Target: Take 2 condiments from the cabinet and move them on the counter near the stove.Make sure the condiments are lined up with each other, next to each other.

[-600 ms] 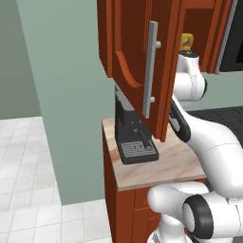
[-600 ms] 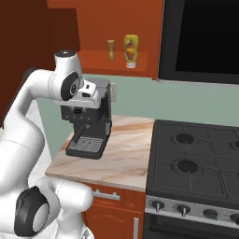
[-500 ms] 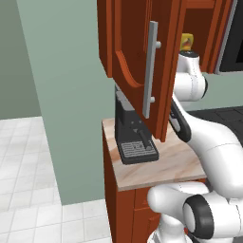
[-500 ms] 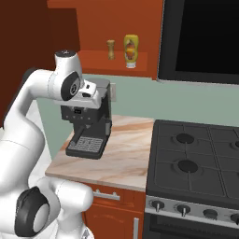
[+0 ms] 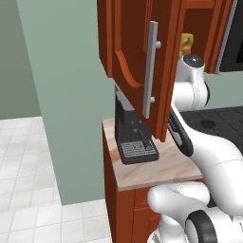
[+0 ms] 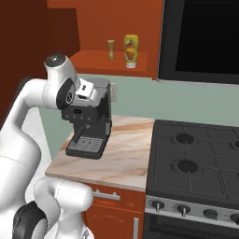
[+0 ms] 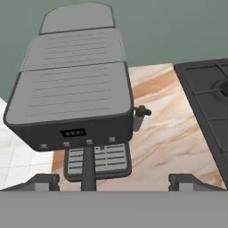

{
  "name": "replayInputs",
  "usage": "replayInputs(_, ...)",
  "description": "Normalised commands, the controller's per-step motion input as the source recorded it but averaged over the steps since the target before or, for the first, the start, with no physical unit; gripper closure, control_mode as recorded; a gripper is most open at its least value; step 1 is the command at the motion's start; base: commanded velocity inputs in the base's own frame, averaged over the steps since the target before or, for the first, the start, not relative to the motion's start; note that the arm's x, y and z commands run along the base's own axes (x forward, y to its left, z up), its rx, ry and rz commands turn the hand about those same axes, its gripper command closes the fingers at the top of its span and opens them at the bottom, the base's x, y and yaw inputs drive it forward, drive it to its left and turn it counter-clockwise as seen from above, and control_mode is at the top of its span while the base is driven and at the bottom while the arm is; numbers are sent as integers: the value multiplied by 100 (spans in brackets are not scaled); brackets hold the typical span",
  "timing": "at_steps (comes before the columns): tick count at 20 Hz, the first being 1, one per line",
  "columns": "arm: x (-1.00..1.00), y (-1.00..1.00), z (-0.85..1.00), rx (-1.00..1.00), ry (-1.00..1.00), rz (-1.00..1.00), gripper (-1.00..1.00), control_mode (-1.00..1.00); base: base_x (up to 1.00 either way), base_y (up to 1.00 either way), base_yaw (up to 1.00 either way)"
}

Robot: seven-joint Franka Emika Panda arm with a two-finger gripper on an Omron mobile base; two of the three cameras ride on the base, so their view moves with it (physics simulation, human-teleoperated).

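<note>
The white arm (image 6: 28,121) bends forward at its elbow, fingers (image 7: 44,181) spread wide apart, holding nothing.

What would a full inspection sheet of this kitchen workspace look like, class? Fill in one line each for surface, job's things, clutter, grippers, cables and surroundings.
Surface: beige veined counter, bare between the machine and the stove.
Job's things: wooden shaker and yellow bottle stand upright side by side on the shelf of the open cabinet; neither moved yet. Cabinet door swung open.
Clutter: black coffee machine on the counter's left part.
Grippers: gripper open, holding nothing, above the coffee machine.
Cables: nothing seen.
Surroundings: black stove right of the counter, dark panel above it, green wall behind, white tiled floor.
</note>
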Motion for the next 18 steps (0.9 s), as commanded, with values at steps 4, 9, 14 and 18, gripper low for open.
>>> replayInputs(4,10,-2,30,0,-39,-7,-100,-100,0,0,0)
replayInputs(9,27,-10,68,0,-12,-3,-100,-100,0,0,0)
replayInputs(14,32,-4,61,0,-1,0,-100,-100,0,0,0)
replayInputs(18,36,0,46,0,0,0,-100,-100,0,0,0)
